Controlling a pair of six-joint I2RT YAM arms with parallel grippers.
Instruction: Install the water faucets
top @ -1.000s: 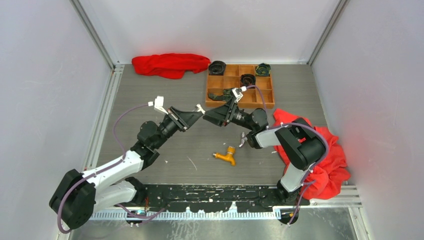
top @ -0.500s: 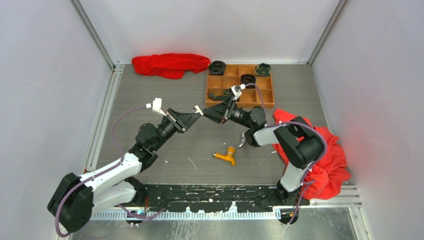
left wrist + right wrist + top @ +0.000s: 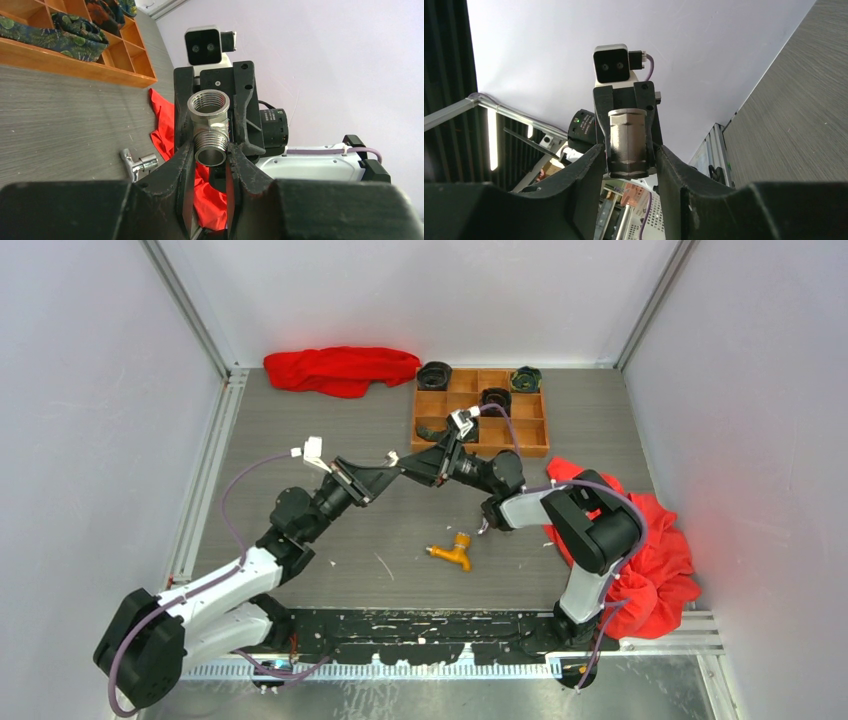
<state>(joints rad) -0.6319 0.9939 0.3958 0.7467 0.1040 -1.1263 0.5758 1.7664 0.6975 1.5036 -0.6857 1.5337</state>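
Observation:
Both faucets lie on the table. The orange-yellow faucet (image 3: pixel 452 553) is near the middle. The silver faucet (image 3: pixel 487 520) is beside the right arm, and it shows again in the left wrist view (image 3: pixel 137 164). Above them my grippers meet tip to tip in the air around a silver threaded pipe fitting (image 3: pixel 209 112). My left gripper (image 3: pixel 392 468) (image 3: pixel 210 152) is shut on the fitting's threaded end. My right gripper (image 3: pixel 408 466) (image 3: pixel 629 157) faces it and is closing on the fitting's other end (image 3: pixel 627 140). Neither gripper touches a faucet.
A wooden compartment tray (image 3: pixel 480 452) at the back holds dark rolled items. One red cloth (image 3: pixel 340 368) lies at the back left. Another red cloth (image 3: pixel 655 550) is heaped under the right arm. White walls enclose the table on three sides.
The right gripper's jaws are closing onto the fitting that the left gripper holds. Both gripper tips drifted slightly left and back together. The faucets have not moved.

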